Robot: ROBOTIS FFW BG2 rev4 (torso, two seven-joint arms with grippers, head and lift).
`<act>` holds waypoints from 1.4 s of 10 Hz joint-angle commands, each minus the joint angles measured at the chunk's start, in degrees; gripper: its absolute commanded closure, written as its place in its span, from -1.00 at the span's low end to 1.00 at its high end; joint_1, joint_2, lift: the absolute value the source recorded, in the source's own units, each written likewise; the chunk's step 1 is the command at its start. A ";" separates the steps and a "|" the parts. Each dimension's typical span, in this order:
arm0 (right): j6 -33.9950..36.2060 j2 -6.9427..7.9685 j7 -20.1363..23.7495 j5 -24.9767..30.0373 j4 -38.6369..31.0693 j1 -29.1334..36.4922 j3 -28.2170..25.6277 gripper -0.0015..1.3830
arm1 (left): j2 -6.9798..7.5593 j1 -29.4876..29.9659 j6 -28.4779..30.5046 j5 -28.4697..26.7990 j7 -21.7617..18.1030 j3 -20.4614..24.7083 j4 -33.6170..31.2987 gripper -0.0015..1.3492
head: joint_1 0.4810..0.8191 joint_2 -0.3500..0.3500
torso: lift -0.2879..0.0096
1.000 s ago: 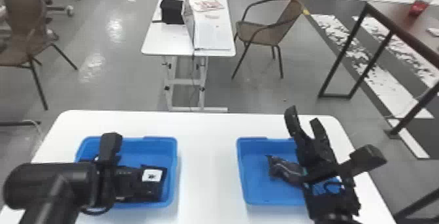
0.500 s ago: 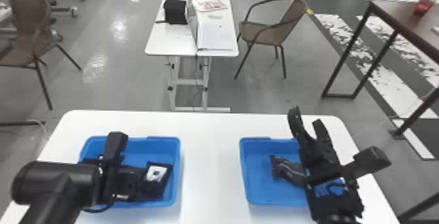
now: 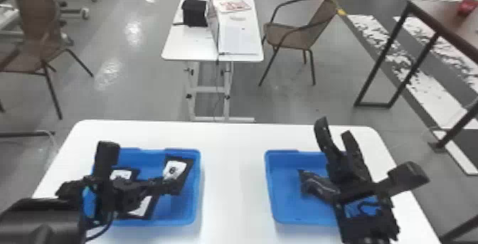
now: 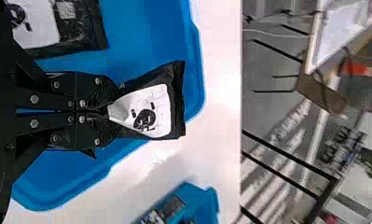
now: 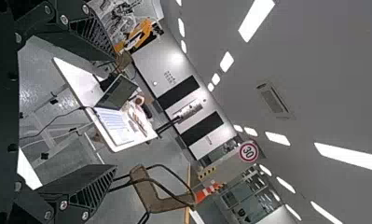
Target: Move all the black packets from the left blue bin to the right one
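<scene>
Left gripper (image 4: pixel 111 110): fingers closed on one end of a black packet (image 4: pixel 174 100). This end grip leaves the label and wide free end exposed, probably so that the packet can hang clear and drop on release. In the head view, the held packet is at two o'clock over the left bin (image 3: pixel 197 197). A second packet (image 3: pixel 121 174) lies at eleven o'clock in that bin, and a third packet (image 3: pixel 142 207) at six o'clock; both await transfer.

Right gripper (image 3: pixel 333 127): parked above the right bin (image 3: pixel 269 193), fingers wide apart, gripping nothing, tips toward eleven o'clock. A delivered packet (image 3: pixel 314 186) lies near the right bin's middle.

Both bins sit side by side on the desk (image 3: pixel 233 175), suiting a transfer toward three o'clock. Caution: the parked arm could obstruct placement; aim for the bin's nine o'clock side.
</scene>
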 commanded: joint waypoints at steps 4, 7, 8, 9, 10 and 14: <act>3.25 -0.98 3.30 0.00 1.96 -2.66 3.61 -0.70 | -0.13 -3.77 -15.84 6.13 -11.81 -5.04 3.56 0.80 | 0.27 -0.30 | 0.94; 3.95 -1.07 3.74 0.09 3.02 -3.80 5.02 -0.70 | -1.19 -14.40 -19.18 5.69 -14.62 -14.27 13.23 0.80 | 0.27 -0.39 | 0.94; 3.95 -1.07 3.74 0.09 3.37 -4.15 5.81 -0.70 | -2.68 -18.18 -20.76 4.20 -15.32 -15.85 18.15 0.80 | 0.27 -0.44 | 0.94; 4.04 -1.07 3.92 0.09 3.54 -4.68 6.51 -0.70 | -4.09 -21.17 -22.34 3.15 -16.64 -17.08 23.43 0.80 | 0.27 -0.49 | 0.94; 4.74 -1.07 4.89 0.09 3.54 -5.12 7.04 -0.70 | -5.03 -22.84 -22.96 1.04 -17.08 -17.43 26.24 0.80 | 0.27 -0.51 | 0.94; 10.02 -1.07 7.52 0.52 3.45 -5.38 8.71 -0.70 | -5.03 -24.51 -23.84 2.35 -16.73 -18.40 28.17 0.80 | 0.27 -0.47 | 0.94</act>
